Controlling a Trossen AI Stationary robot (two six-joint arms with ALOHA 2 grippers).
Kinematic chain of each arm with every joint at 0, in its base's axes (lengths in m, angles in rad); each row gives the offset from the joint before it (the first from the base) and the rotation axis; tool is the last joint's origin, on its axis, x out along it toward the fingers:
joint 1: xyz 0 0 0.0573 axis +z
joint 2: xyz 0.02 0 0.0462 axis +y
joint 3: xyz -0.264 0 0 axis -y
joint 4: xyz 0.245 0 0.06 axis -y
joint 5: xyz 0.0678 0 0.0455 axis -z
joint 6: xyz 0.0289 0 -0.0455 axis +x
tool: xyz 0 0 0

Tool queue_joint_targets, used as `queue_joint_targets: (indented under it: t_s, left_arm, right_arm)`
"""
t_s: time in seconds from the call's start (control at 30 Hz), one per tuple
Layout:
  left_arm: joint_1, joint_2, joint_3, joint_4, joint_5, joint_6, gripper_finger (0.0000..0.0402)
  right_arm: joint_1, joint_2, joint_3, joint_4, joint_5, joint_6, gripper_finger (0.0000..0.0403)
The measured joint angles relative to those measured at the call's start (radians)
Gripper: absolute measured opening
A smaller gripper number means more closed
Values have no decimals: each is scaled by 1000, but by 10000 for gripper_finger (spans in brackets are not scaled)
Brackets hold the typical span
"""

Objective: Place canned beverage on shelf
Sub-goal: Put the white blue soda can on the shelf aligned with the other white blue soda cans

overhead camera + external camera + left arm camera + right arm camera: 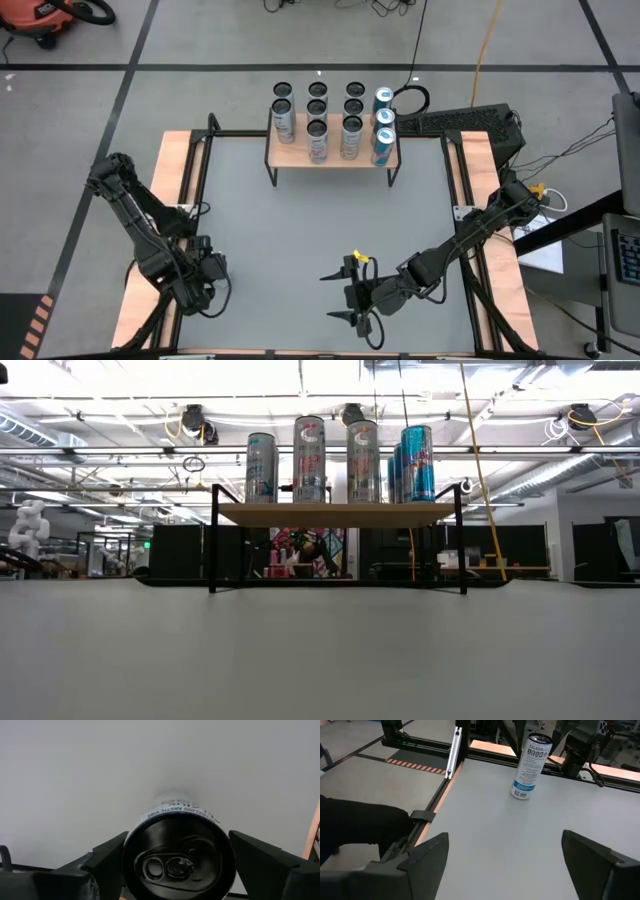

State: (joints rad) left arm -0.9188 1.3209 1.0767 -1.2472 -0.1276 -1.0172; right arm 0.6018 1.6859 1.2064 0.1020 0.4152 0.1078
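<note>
- My left arm is folded at the elbow over the left edge of the surface, with the wrist dropped toward the front-left corner.
- My right arm runs in from the right edge, stretched low along the front edge. It ends near the middle of that edge.
- The canned beverage stands upright on the surface near the front-left corner. It is silver with a blue-and-white label. In the high view it is hidden under my left arm.
- Label reads "CELSIUS" near the top of the can. From my left wrist I can read "SPARKLING ARCTIC VIBE" around the shoulder, and the dark lid and pull tab face that camera.
- My left claw is at the can, one dark finger on each side of the lid. Both sit very close to the can wall, and I cannot tell if they are actually pressing on it.
- My right claw is spread wide and holds nothing, touches nothing. It points across the surface toward the can, well apart from it.
- The shelf sits at the middle of the far edge, with a wood plank top on black legs.
- Cans on the shelf: silver cans in rows on the left and middle, teal cans in a file at the right end. All are upright. Their print is too small to read.
</note>
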Motion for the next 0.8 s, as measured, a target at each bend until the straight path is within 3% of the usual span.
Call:
queue_joint_targets:
  t_s: [0.3,0.63,0.8]
  left_arm:
    - [10,-1,0,1,7,-24,243]
    - [16,0,61,-16,11,-24,246]
    - [33,-2,149,-26,-58,-11,248]
  right_arm:
    - [0,0,0,0,1,0,320]
    - [-7,20,0,85,9,-18,320]
    - [-24,82,0,224,71,-42,320]
